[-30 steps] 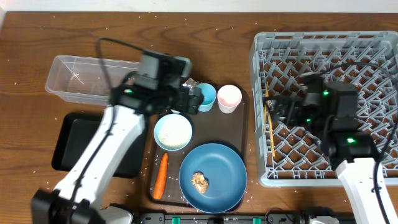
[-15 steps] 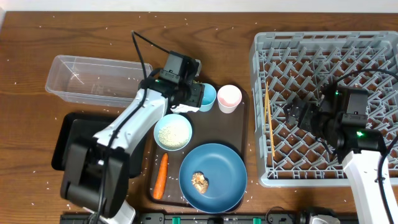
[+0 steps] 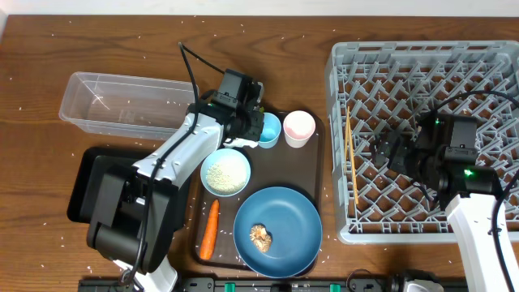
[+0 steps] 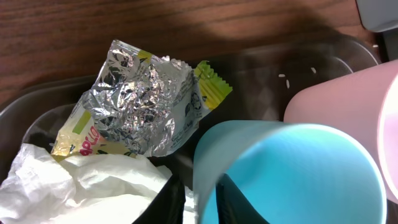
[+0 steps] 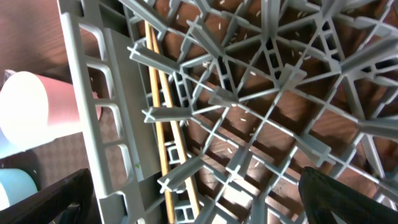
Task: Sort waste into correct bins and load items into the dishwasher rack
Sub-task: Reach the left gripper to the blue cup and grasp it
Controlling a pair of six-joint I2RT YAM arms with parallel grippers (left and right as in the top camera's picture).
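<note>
— Two cups stand on the brown serving tray (image 3: 312,182); which one is the left gripper (image 3: 258,128) at?
— The light-blue cup (image 4: 292,168), at the tray's far edge. The pale pink cup (image 4: 348,99) stands just beside it, on its right in the overhead view.
— And the fingers?
— In the left wrist view one dark finger (image 4: 166,202) sits outside the cup's wall and the other inside it, both close to the wall. Whether they actually pinch it cannot be told.
— What lies around the cup?
— The yellow-green wrapper (image 4: 143,99) is just beside it, crumpled and foil side up. The crumpled white paper (image 4: 81,186) touches the wrapper's lower edge. Nearer the robot on the same tray are the small bowl (image 3: 247,180) of white rice (image 3: 224,172), the orange carrot (image 3: 209,229) and the large blue plate (image 3: 293,215). The plate carries the brown food lump (image 3: 260,237).
— The bins?
— The clear tub (image 3: 81,83) and the black tray (image 3: 85,195) sit left of the serving tray. The left arm crosses over the black one.
— And the other side?
— The right gripper (image 3: 388,150) hangs over the grey dishwasher rack (image 3: 422,50), its fingers spread wide apart. The yellow chopsticks (image 3: 352,162) lie on the rack's lattice floor along its left wall.
</note>
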